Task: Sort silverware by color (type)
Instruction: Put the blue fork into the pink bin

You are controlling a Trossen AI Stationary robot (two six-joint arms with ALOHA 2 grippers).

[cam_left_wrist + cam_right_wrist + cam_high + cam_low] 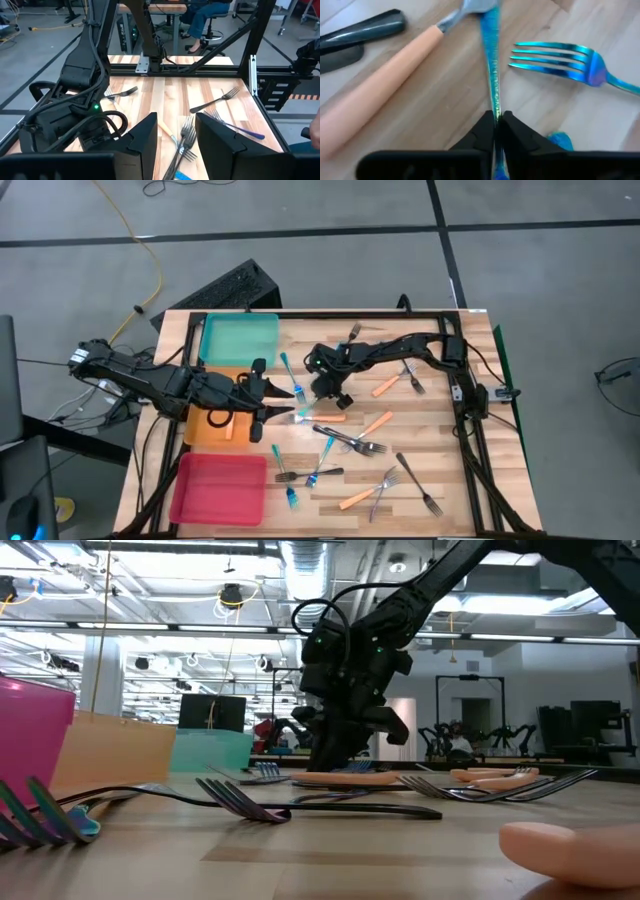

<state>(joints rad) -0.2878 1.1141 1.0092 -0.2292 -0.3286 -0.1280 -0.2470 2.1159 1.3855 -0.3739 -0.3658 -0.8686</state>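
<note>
Several slim forks lie scattered on the wooden table [430, 450]: teal ones, orange-handled ones [385, 387] and dark ones [418, 483]. My right gripper [322, 392] reaches in from the right and points down at the table's middle, shut on a teal fork [491, 60]. An orange-handled piece [385, 85] and a second teal fork [555, 60] lie flat beside it. My left gripper [264, 398] hovers open at the orange tray's right edge, facing the right gripper; in its wrist view the left gripper [175, 145] has forks [186, 137] on the table ahead of it. My right gripper pinches the teal fork's thin handle [495, 112] between its two fingers, coming from above and pointing down. The fork shows edge-on and runs out straight ahead of the fingertips toward its teal handle end [477, 6]. Whether that end rests on the table, I cannot tell.
Three flat trays stand along the table's left side: teal [240, 340] at the far end, orange [205, 430] in the middle, pink [218, 485] nearest. A dark frame [465, 395] runs along the right and far edges. A seated person's legs [200, 20] show beyond the table.
</note>
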